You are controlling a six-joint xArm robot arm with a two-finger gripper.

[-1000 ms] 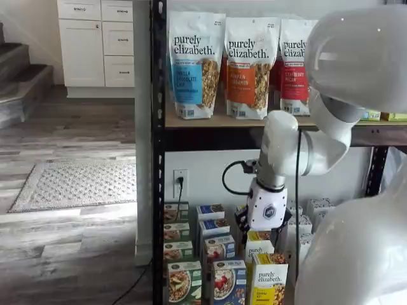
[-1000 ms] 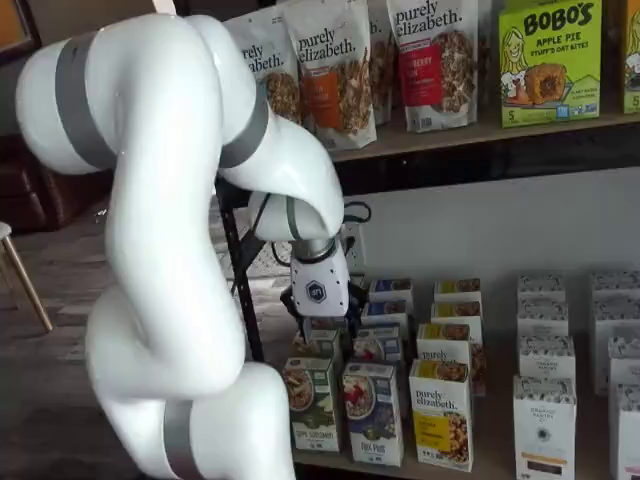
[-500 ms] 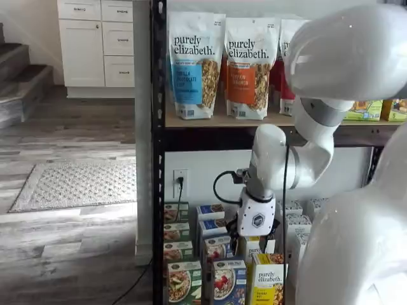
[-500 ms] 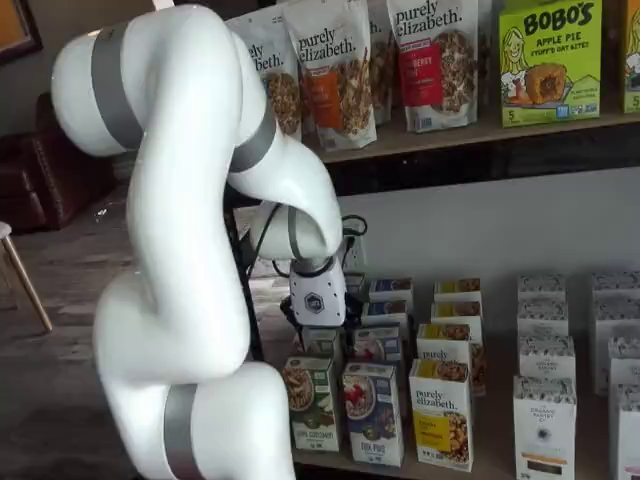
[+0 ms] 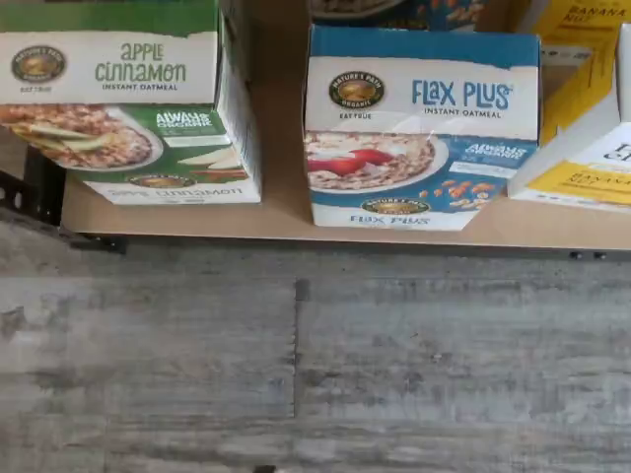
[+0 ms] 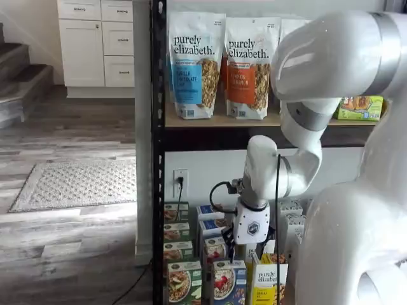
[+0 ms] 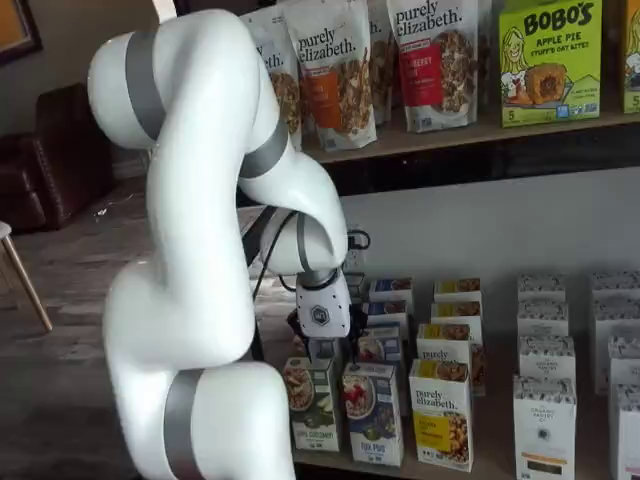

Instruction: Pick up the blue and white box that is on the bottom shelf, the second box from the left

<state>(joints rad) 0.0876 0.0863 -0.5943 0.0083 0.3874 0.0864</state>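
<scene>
the blue box stands at the front edge of the bottom shelf, just beside the green box on one side and a yellow box on the other, with a narrow gap each way. it looks like a small cardboard carton of oatmeal packets: light, stiff enough at the edges, but with thin panels that would dent under a hard squeeze, and a glossy print that may slip. i judge the best hold is across the two narrow sides, near the top, where the folded flaps stiffen it; the gaps beside it leave little room for fingers.

the wrist view gives the box's top and front close up, its "flax plus" label and the floor below, but no gripper. both shelf views show the gripper hanging over the front boxes, with the blue box low in the front row. its fingers are visible there; going by how wide they stand, the jaws are open, holding nothing.
</scene>
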